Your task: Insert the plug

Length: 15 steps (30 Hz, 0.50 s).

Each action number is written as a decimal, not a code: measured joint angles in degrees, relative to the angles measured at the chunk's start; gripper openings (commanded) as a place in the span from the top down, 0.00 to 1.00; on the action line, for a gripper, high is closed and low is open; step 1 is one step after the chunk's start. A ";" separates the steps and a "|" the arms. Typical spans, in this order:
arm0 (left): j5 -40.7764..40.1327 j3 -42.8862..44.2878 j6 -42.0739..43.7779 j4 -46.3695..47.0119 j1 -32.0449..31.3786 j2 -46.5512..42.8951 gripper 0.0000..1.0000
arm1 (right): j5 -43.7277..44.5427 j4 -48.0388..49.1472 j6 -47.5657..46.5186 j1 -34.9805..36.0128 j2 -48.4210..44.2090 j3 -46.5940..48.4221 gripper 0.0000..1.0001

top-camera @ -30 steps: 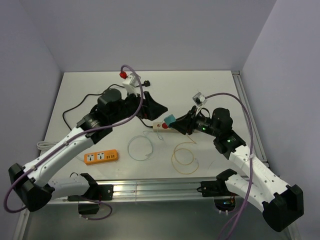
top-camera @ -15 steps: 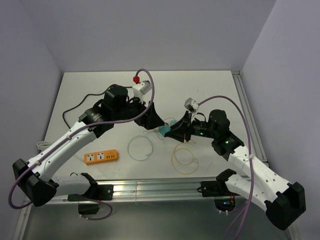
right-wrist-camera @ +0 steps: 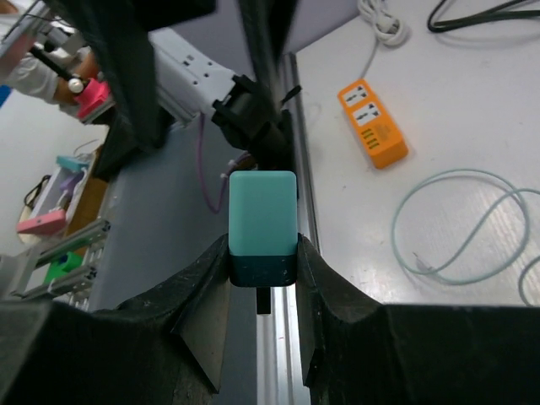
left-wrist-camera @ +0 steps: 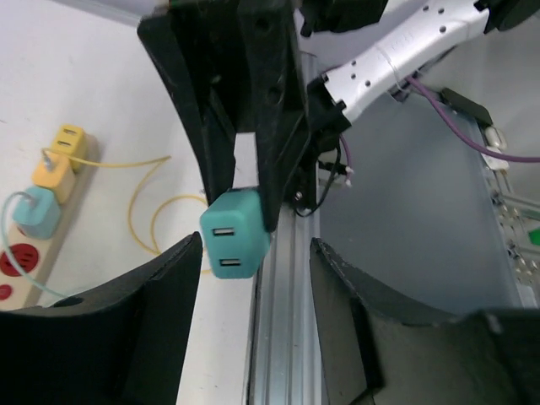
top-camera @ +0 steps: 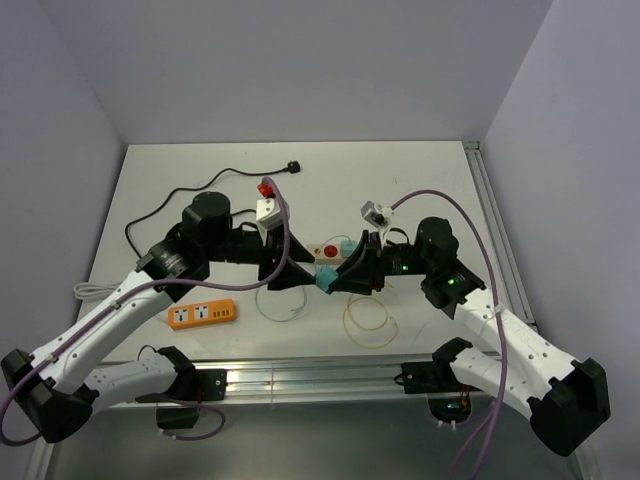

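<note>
1. A white table (top-camera: 420,170) carries both arms and all the loose items
2. The left gripper (top-camera: 300,278) is held with its fingers spread apart; in the left wrist view the plug sits in the gap between them, with clear space on one side, so nothing is grasped
3. The right gripper (top-camera: 333,281) is clamped on a teal block-shaped plug (right-wrist-camera: 262,211), which is held off the table, just in front of the cream strip
4. A cream power strip with a red switch (top-camera: 316,256) lies mid-table, behind the two grippers
5. An orange power strip (top-camera: 202,314) lies near the front edge, well left of the plug
6. A pale teal cable coil (right-wrist-camera: 469,172) and a yellow cable coil (top-camera: 346,318) are seen flat beside each other
</note>
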 measured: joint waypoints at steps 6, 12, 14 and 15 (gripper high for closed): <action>3.52 0.00 1.16 -0.50 0.00 2.40 0.41 | -3.56 2.36 2.27 0.24 -2.45 0.09 1.00; 6.97 0.42 0.96 0.04 0.00 3.54 0.43 | -4.07 2.40 2.21 0.79 -2.93 1.09 1.00; 8.11 1.05 0.94 -0.04 0.00 4.55 0.44 | -4.00 2.43 2.23 0.98 -2.93 1.11 1.00; 8.68 1.29 0.81 0.07 0.00 5.03 0.44 | -3.96 2.45 2.23 1.05 -2.91 1.11 1.00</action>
